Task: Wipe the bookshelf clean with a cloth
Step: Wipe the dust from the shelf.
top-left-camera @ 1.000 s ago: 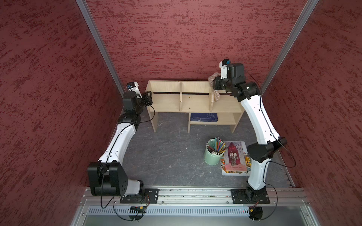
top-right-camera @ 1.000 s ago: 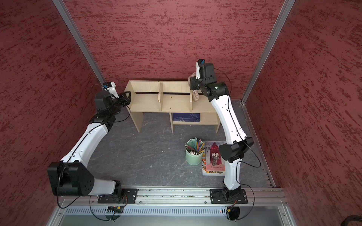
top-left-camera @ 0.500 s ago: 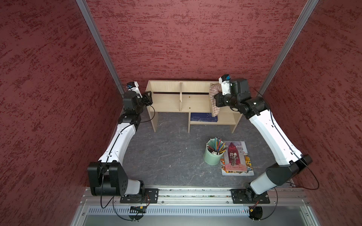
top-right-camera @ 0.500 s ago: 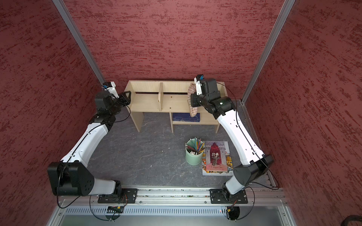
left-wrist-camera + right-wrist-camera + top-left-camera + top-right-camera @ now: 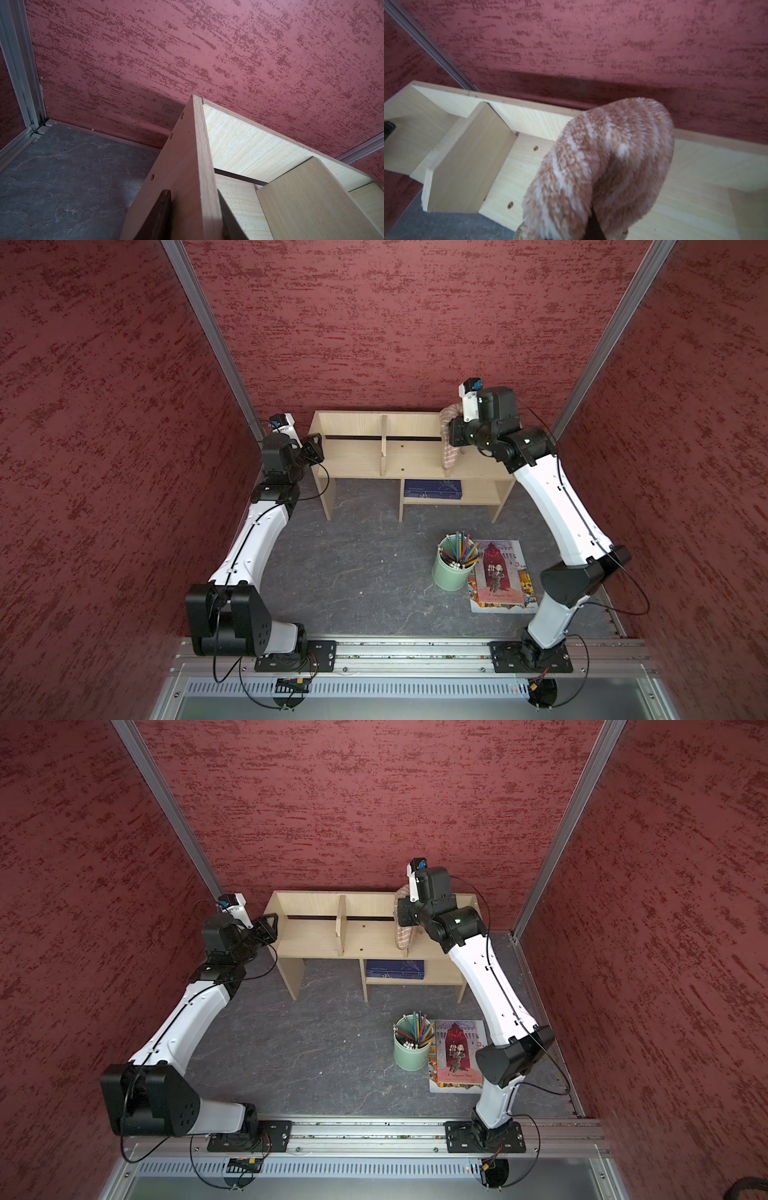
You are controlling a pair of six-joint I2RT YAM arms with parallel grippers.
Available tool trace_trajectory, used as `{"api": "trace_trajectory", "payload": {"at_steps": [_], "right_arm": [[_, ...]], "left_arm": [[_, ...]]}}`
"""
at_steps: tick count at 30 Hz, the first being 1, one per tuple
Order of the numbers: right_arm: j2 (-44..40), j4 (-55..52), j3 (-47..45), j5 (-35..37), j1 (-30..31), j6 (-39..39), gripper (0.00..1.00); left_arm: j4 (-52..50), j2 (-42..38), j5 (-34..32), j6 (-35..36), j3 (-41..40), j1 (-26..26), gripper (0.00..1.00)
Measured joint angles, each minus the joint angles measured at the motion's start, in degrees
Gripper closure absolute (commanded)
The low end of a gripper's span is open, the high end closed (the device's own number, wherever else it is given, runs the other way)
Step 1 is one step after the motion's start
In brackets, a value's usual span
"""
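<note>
The light wood bookshelf [image 5: 411,460] [image 5: 316,936] stands against the back wall. My left gripper [image 5: 314,448] [image 5: 270,925] [image 5: 193,199] is shut on its left side panel [image 5: 187,155], one finger on each face. My right gripper [image 5: 451,435] [image 5: 403,915] [image 5: 591,228] hangs over the right part of the top board [image 5: 695,166], shut on the tan striped cloth [image 5: 449,448] [image 5: 405,936] [image 5: 602,162]. The cloth droops down from the jaws to the board and hides the right upright divider in both top views. The left divider [image 5: 383,448] stands bare.
A blue book [image 5: 432,489] lies on the lower shelf. In front of the shelf on the grey floor stand a green cup of coloured pencils [image 5: 453,572] and a colourful magazine [image 5: 498,572]. Red walls close in behind and on both sides.
My right gripper swept the cloth forward over the shelf's right part, then back toward the rear and higher. The left gripper has kept its hold on the side panel.
</note>
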Motion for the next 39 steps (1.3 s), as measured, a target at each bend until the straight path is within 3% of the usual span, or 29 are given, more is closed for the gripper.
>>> {"api": "trace_trajectory", "payload": {"at_steps": [7, 13, 22, 32, 35, 39], "right_arm": [[9.6, -3.4, 13.9, 6.3, -0.3, 0.1, 1.0], [10.4, -7.9, 14.4, 11.2, -4.5, 2.2, 1.0], [-2.6, -8.4, -2.2, 13.8, -16.3, 4.6, 1.0], [-24.7, -4.6, -29.0, 13.3, -17.3, 7.0, 1.0], [-26.8, -4.5, -32.1, 13.3, -17.4, 7.4, 1.0], [-24.0, -4.3, -29.2, 13.3, -17.6, 7.5, 1.0]], "left_arm": [[0.0, 0.0, 0.0, 0.0, 0.0, 0.0, 1.0], [0.0, 0.0, 0.0, 0.0, 0.0, 0.0, 1.0], [0.0, 0.0, -0.1, 0.0, 0.0, 0.0, 1.0], [0.0, 0.0, -0.1, 0.0, 0.0, 0.0, 1.0], [0.0, 0.0, 0.0, 0.0, 0.0, 0.0, 1.0], [0.0, 0.0, 0.0, 0.0, 0.0, 0.0, 1.0]]}}
